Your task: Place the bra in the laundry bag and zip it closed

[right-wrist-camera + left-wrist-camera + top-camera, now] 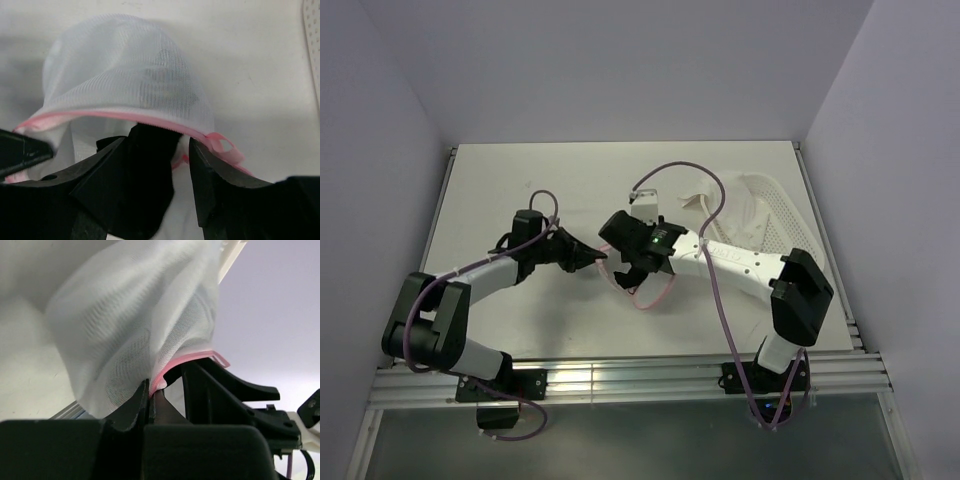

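The laundry bag (125,75), white mesh with pink zipper trim, is held up with its mouth facing my right gripper. My left gripper (150,386) is shut on the pink trim at the rim of the bag (130,315). My right gripper (157,145) is at the bag's mouth with its jaws apart. The black bra (150,170) lies against its left finger, its top edge just under the pink rim. A gap shows between the bra and the right finger. From above, both grippers (595,258) (625,270) meet at mid-table, and only the bag's pink trim (652,296) shows.
A white perforated basket (775,205) lies at the back right with a white cloth (720,205) in it, hanging over its edge. Its edge shows in the right wrist view (312,40). Purple cables loop over the right arm. Walls enclose the table on three sides.
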Motion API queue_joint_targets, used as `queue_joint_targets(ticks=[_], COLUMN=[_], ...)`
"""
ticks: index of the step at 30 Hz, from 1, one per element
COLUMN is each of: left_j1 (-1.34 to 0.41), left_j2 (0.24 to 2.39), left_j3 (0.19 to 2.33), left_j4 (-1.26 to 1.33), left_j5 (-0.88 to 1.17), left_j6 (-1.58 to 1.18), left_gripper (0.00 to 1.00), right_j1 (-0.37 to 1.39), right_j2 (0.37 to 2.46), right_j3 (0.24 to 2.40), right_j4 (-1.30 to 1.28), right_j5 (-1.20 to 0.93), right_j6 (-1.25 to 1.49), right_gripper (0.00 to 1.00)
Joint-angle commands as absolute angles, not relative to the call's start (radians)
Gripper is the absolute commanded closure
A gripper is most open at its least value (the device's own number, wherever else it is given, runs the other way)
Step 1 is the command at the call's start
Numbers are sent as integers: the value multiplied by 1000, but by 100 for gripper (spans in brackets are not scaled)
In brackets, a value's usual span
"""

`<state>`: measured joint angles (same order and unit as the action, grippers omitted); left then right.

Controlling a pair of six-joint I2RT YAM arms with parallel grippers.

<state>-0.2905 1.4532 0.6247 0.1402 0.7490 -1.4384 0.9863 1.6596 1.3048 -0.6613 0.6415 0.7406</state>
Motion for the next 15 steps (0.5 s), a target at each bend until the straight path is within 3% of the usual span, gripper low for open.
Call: queue_joint_targets(ticks=[1,11,15], left_j1=[-247,-210,-204], left_j2=[1466,1508,1531], left_j3=[686,729,736], left_j4=[170,210,239], left_j5=[799,799,801], left_j6=[-1445,-1491,-1520], left_gripper=[100,100,100], right_j1=[992,965,950], right_j2=[1666,1766,1704], right_j3=[1425,1817,1795], right_j4=[-709,-811,-844], right_j5=[650,632,661], right_j6=[663,568,580], right_gripper=[39,36,36])
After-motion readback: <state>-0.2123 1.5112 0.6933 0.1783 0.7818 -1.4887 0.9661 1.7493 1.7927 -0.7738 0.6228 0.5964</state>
